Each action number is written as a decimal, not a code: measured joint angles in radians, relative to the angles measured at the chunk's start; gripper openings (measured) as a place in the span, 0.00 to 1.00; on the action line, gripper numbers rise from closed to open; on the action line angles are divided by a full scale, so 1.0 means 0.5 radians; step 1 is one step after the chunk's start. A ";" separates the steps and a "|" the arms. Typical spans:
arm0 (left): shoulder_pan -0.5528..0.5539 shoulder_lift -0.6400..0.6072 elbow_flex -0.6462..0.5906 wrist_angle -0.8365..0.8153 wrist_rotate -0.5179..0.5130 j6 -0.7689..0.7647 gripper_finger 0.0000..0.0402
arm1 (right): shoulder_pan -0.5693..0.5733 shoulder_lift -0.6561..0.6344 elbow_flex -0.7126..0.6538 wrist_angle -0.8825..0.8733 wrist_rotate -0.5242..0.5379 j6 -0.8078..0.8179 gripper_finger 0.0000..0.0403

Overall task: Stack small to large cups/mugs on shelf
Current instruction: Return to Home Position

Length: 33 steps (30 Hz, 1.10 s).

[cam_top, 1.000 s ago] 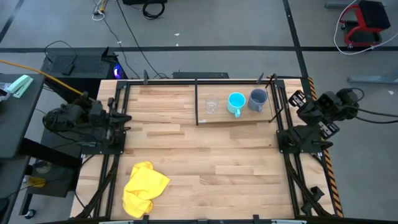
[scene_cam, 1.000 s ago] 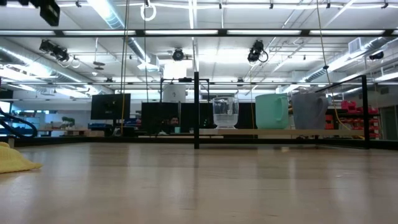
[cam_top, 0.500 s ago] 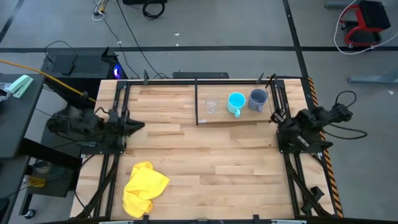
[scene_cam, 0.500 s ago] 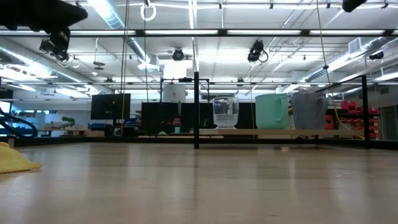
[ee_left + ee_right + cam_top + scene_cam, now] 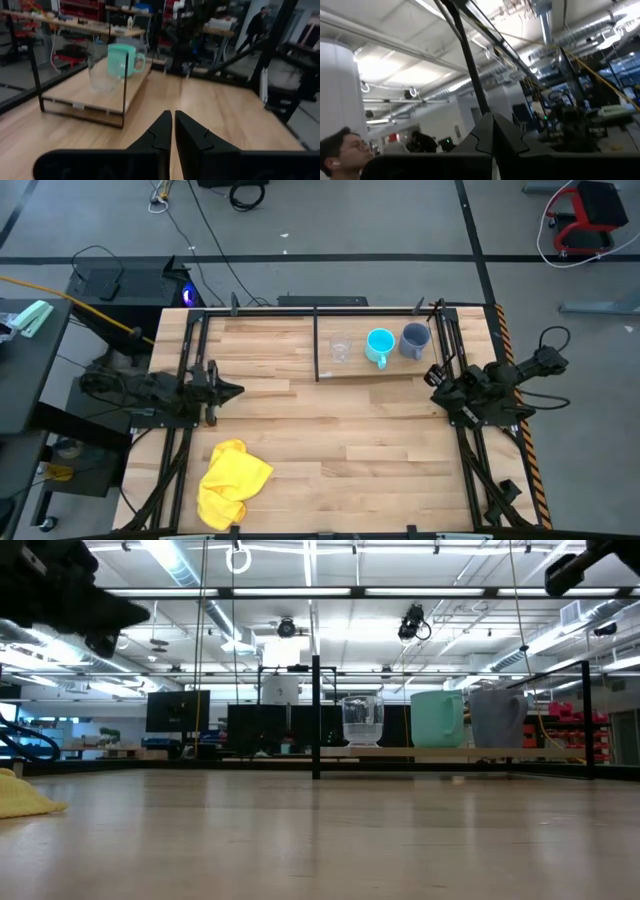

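Note:
On the light-wood shelf (image 5: 352, 368) at the far middle of the table stand, each on its base, a clear glass cup (image 5: 340, 348), a cyan mug (image 5: 379, 345) and a dark grey-blue mug (image 5: 414, 340), side by side. The low view shows the same row: glass (image 5: 362, 720), cyan mug (image 5: 437, 718), grey mug (image 5: 497, 717). My left gripper (image 5: 233, 390) is shut and empty above the table's left part; its wrist view (image 5: 173, 115) looks at the glass (image 5: 102, 75) and cyan mug (image 5: 122, 60). My right gripper (image 5: 435, 377) is shut and empty, by the shelf's right near corner.
A crumpled yellow cloth (image 5: 232, 480) lies at the near left of the table and also shows in the low view (image 5: 20, 795). Thin black uprights (image 5: 317, 345) frame the shelf. Bare tabletop (image 5: 340, 430) lies between the two arms. A person shows in the right wrist view (image 5: 340, 150).
Both arms have come out from the table's sides. My left gripper has gone toward the table's right edge and a little nearer. My right gripper has swung toward the table's left and near edges, to the shelf's right near corner. The cups stand as before.

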 joint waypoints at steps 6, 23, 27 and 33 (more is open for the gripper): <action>0.000 0.002 -0.104 0.012 -0.016 -0.047 0.09 | 0.000 0.000 0.000 -0.243 0.012 0.000 0.04; 0.000 0.014 -0.111 0.016 -0.024 0.106 0.07 | 0.000 0.000 0.000 -0.921 0.010 -0.177 0.04; 0.000 0.014 -0.112 0.014 -0.023 0.120 0.08 | 0.000 0.000 0.000 -1.006 0.010 -0.178 0.04; 0.000 0.014 -0.113 0.017 -0.023 0.270 0.08 | 0.000 0.000 0.000 -1.082 0.010 -0.180 0.04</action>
